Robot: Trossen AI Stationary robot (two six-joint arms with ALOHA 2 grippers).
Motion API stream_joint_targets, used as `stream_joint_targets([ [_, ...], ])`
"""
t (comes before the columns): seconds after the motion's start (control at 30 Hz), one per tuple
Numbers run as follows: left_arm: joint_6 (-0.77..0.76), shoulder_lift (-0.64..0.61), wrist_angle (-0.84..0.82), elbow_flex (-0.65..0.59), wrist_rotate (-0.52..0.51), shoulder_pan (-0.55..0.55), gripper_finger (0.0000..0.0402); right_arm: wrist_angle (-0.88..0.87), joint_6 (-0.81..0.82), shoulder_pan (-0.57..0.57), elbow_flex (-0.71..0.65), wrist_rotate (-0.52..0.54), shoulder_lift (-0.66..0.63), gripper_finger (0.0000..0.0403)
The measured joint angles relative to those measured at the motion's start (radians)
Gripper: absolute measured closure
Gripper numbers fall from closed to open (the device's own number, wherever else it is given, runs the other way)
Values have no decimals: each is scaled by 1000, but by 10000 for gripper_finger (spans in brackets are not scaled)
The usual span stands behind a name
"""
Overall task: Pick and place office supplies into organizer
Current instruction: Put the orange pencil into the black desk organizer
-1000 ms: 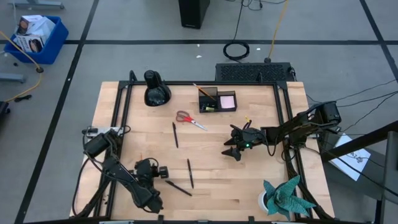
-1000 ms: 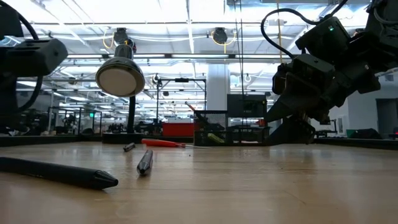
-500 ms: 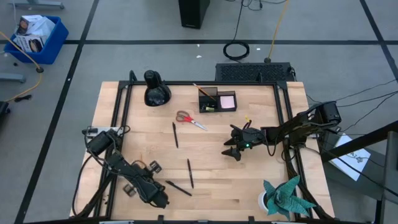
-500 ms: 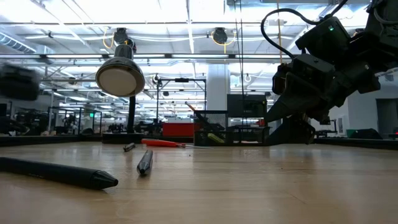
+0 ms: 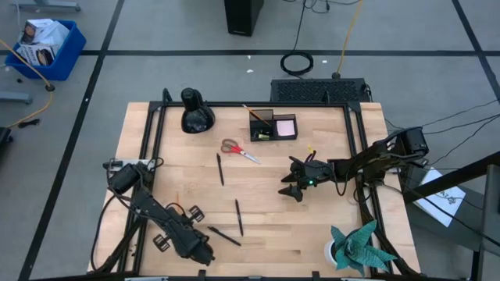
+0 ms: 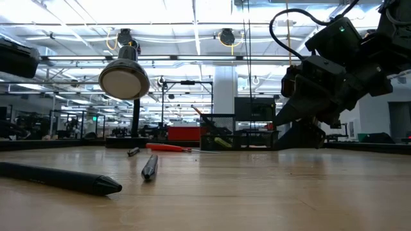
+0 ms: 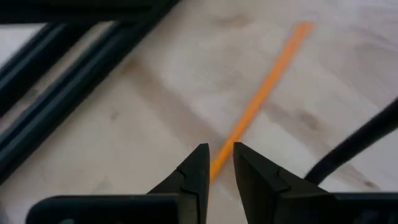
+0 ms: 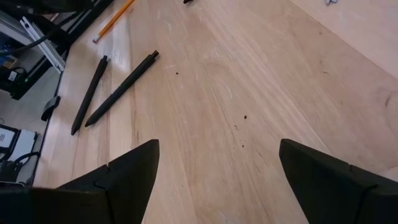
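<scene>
The left gripper (image 7: pixel 217 163) hangs low over the table's front left part, its two dark fingers (image 7: pixel 194 171) drawn close with only a narrow gap between them, and an orange-yellow pencil (image 7: pixel 264 93), flat on the wood (image 7: pixel 155 118), lies below that gap; the fingers do not press on it. In the high view this arm reaches along the table's left rail (image 5: pixel 144 168), with three thin black pens (image 5: pixel 237 216) loose on the boards near it, one near the front edge (image 5: pixel 224 236), one farther back (image 5: pixel 220 168). The right gripper (image 8: pixel 217 171) hovers over the middle right of the table (image 5: pixel 328 218), its fingers (image 8: pixel 124 171) spread wide and holding nothing. The red-handled scissors (image 5: pixel 238 150) lie flat just in front of the black organizer (image 5: pixel 262 125), which stands near the back edge with a pink sticky-note pad (image 5: pixel 286 126) in its lower tray. A rounded black object (image 5: pixel 195 113) stands to the organizer's left, and a teal paper plant (image 5: pixel 358 246) sits at the front right corner
</scene>
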Motion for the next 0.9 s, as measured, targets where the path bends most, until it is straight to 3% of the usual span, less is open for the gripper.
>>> stream_joint_targets([
  [0.13,70,0,-10,-21,-98,-44,304,-1,0,0,0,0,0,78],
  [0.3,13,1,-20,-47,-77,-75,234,0,0,0,0,0,0,78],
  [0.5,135,1,107,-81,-143,-77,174,-1,0,0,0,0,0,78],
  [0.9,145,-5,265,-178,-102,-91,151,-1,0,0,0,0,0,78],
])
